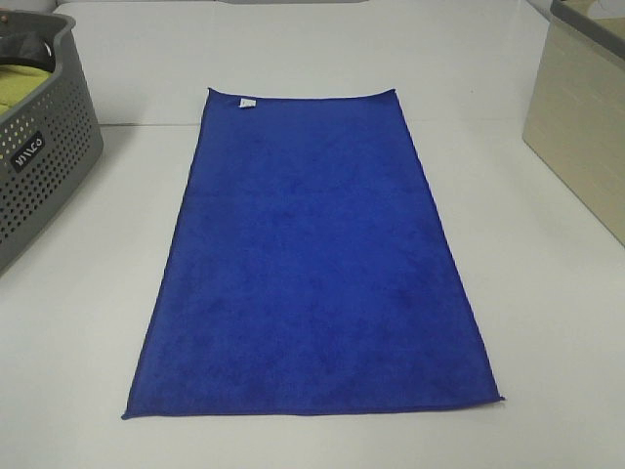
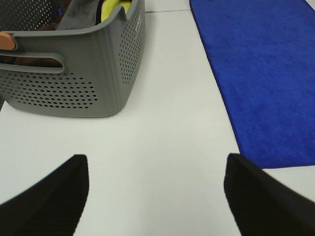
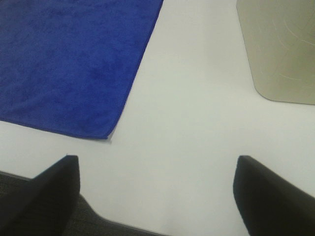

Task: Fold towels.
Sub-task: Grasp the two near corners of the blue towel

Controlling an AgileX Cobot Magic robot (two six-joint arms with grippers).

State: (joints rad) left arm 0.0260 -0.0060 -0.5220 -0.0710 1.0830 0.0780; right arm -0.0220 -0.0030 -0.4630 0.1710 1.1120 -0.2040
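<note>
Towel [image 1: 312,264], royal blue and plush, lies spread flat and unfolded in the middle of the white bench [image 1: 547,322]. Its long sides run away from the robot, and a small white label [image 1: 248,103] sits at its far left corner. A grey perforated basket [image 1: 44,166] stands at the bench's left edge, well apart from the towel, with a yellow-green cloth [image 1: 24,86] showing inside it. A beige bin [image 1: 581,127] stands at the right edge, also apart from the towel. The left gripper [image 2: 156,167] hangs over bare bench, with the basket on one side and the towel's left edge on the other. Its two dark fingers [image 2: 49,196] are spread wide with nothing between them. The right gripper [image 3: 157,162] hangs over bare bench close to the towel's near right corner, between the towel and the bin. Its fingers [image 3: 270,196] are likewise wide apart and hold nothing. Both grippers are clear of the towel.
</note>
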